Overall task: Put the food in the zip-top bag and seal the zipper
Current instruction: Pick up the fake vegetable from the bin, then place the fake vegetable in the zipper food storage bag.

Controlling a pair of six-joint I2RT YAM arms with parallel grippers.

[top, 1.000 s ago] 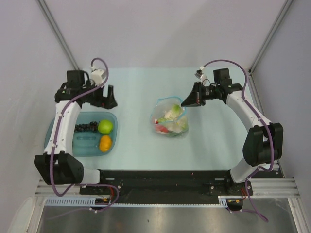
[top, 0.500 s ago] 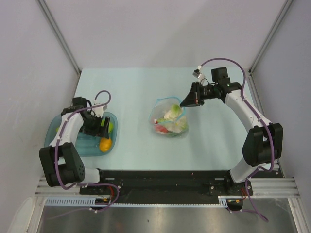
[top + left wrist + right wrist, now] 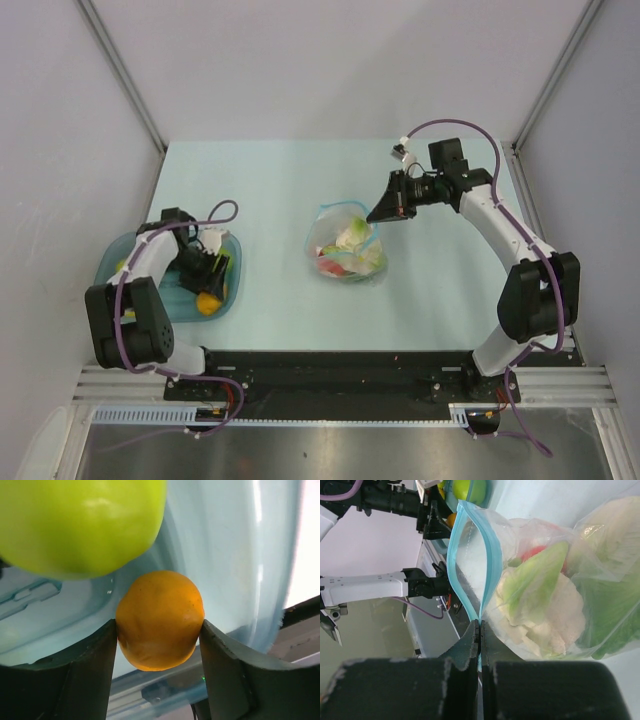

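Note:
The clear zip-top bag (image 3: 348, 248) lies mid-table with its mouth open, holding pale lettuce pieces (image 3: 540, 600) and a red fruit (image 3: 537, 552). My right gripper (image 3: 381, 214) is shut on the far-right end of the light-blue zipper (image 3: 491, 560), jaws pressed together on the strip in the right wrist view (image 3: 480, 626). My left gripper (image 3: 207, 297) is down in the teal bowl (image 3: 237, 265). Its fingers touch both sides of the orange fruit (image 3: 160, 620), which also shows in the top view (image 3: 208, 303). A yellow-green fruit (image 3: 85, 520) lies just beyond.
The bowl's wall (image 3: 225, 555) curves close around the left gripper. The black rail (image 3: 330, 365) runs along the table's near edge. Grey walls stand on both sides of the table.
My left arm swung back and down from above the bowl's far edge into the bowl, and its fingers now bracket the orange fruit. My right gripper stayed in place, still holding the zipper.

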